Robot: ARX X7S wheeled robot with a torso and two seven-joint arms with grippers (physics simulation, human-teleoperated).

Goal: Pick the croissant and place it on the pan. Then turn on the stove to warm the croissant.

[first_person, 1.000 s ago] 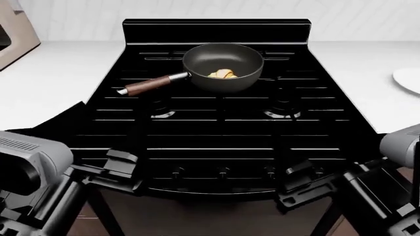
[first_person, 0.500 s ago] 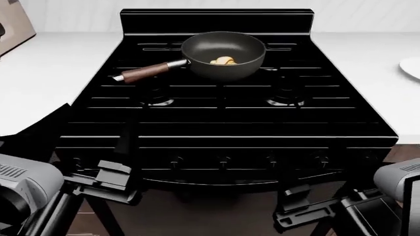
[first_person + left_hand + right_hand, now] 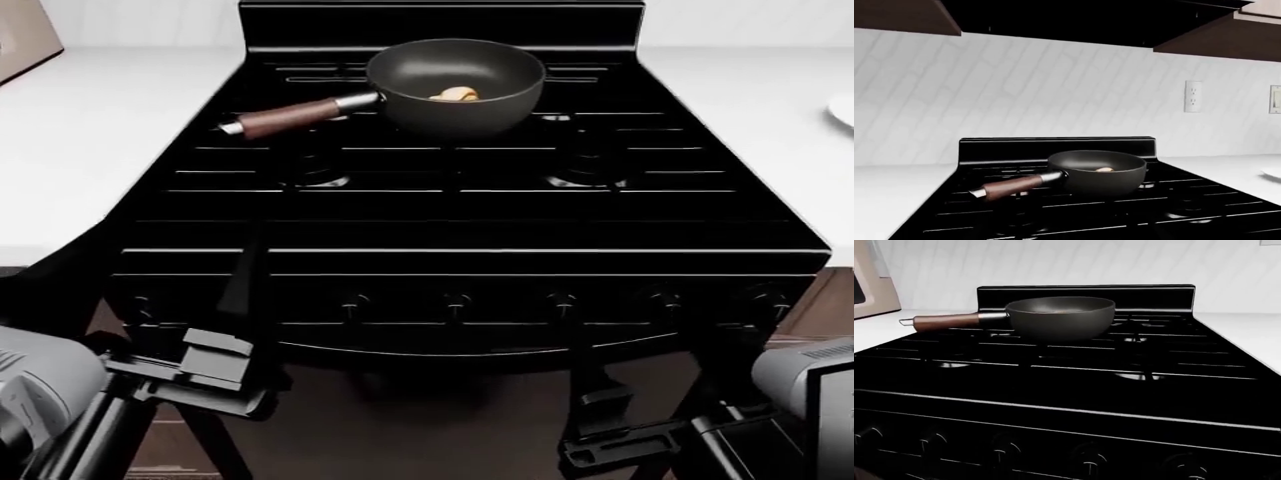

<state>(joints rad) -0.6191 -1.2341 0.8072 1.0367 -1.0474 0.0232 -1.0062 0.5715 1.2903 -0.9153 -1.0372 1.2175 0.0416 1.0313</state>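
Already the croissant [image 3: 457, 94] lies inside the pan [image 3: 400, 95] on the stove's [image 3: 454, 215] rear burner. Both grippers, left [image 3: 220, 365] and right [image 3: 607, 425], hang empty in front of the stove, higher than the knobs [image 3: 458, 303], presumably staged for turning one; jaw opening cannot be determined.
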